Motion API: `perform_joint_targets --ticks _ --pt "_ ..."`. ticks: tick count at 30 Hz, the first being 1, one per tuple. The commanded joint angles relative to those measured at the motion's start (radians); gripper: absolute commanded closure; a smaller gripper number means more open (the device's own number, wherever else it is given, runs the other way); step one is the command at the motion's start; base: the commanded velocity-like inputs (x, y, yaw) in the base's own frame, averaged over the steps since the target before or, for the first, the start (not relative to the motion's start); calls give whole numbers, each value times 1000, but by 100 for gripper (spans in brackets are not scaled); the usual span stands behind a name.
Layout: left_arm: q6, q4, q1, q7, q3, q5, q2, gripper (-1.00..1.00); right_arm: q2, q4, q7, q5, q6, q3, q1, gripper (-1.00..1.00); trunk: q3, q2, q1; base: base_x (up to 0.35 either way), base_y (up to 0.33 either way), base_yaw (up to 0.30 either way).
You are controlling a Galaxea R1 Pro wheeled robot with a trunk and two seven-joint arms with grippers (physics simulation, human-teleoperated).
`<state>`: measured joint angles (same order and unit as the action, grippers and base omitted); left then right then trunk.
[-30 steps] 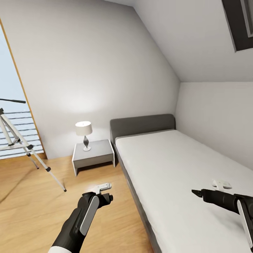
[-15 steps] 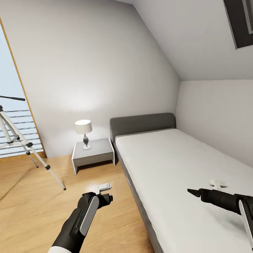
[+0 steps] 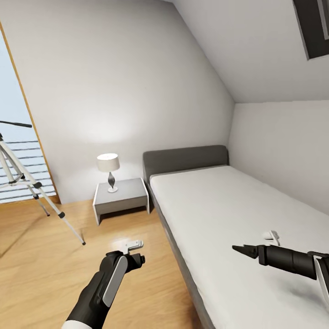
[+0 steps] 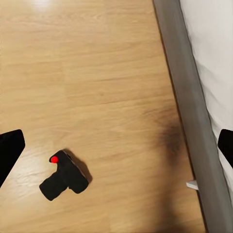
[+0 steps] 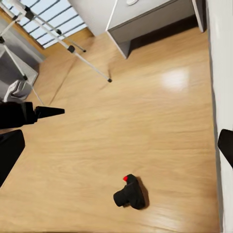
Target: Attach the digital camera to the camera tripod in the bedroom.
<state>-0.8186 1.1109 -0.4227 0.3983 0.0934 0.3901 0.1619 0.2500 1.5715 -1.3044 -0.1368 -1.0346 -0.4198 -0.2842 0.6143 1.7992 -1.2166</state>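
The digital camera (image 4: 63, 177), small and black with a red button on top, lies on the light wood floor a short way from the bed's grey frame (image 4: 189, 107). It also lies on the floor in the right wrist view (image 5: 130, 193). My left gripper (image 3: 132, 249) hangs above the floor, open, its dark fingertips (image 4: 9, 150) far apart on either side of the camera below. My right gripper (image 3: 255, 244) reaches out over the mattress, open and empty. The camera tripod (image 3: 27, 185) stands at the far left by the window, silver legs (image 5: 58, 39) spread.
A grey bed with a white mattress (image 3: 228, 214) runs along the right wall. A low nightstand (image 3: 121, 198) with a lamp (image 3: 108, 169) stands between bed and window. Wood floor (image 3: 45, 265) stretches from me toward the tripod. The ceiling slopes down on the right.
My right gripper has reached further left over the mattress. The whole view has shifted slightly, so the head moved. The left arm has barely moved.
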Motion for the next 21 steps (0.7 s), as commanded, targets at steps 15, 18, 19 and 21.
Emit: perform_joint_targets --ticks 15,18,19,21 --pt "-1 -10 -1 11 1 10 -1 -100 2 1 -57 -11 -8 -2 -1 -100 48 106 -58 0 0 0" --pt "-1 -17 -1 11 1 10 -1 -100 3 1 -57 -12 -8 -2 -1 -100 58 127 -69 0 0 0" --pt "-1 -19 -1 11 1 10 -1 -100 4 1 -57 -12 -8 -2 -1 -100 61 134 -73 0 0 0" --pt "-1 -22 -1 11 1 9 -1 -100 5 1 -58 -12 -9 -2 -1 -100 67 148 -81 0 0 0"
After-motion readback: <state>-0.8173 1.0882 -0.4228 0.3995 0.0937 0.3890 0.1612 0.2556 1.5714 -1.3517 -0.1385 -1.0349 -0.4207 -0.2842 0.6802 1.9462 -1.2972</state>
